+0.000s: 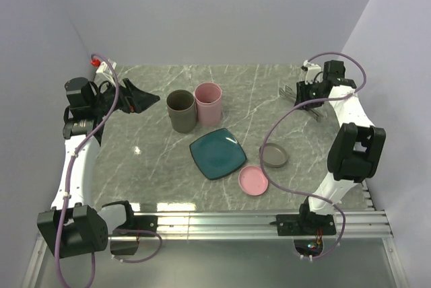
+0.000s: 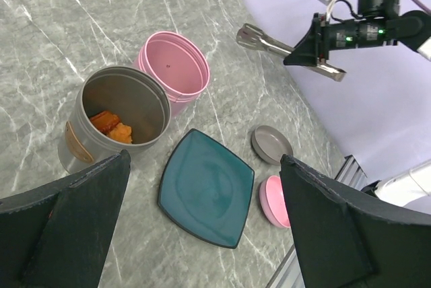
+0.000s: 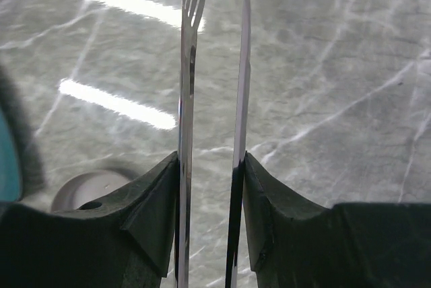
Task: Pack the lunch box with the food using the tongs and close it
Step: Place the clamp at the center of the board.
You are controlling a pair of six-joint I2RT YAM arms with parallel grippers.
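Only left wrist shows food in grey tin; right end effector clamps tongs, left end effector open.

Right wrist looks closely along tongs (overhead shares them).

left arm stretched up along its side, left gripper spread wide, empty. right arm reaches to the far corner, right gripper pinching the tongs.
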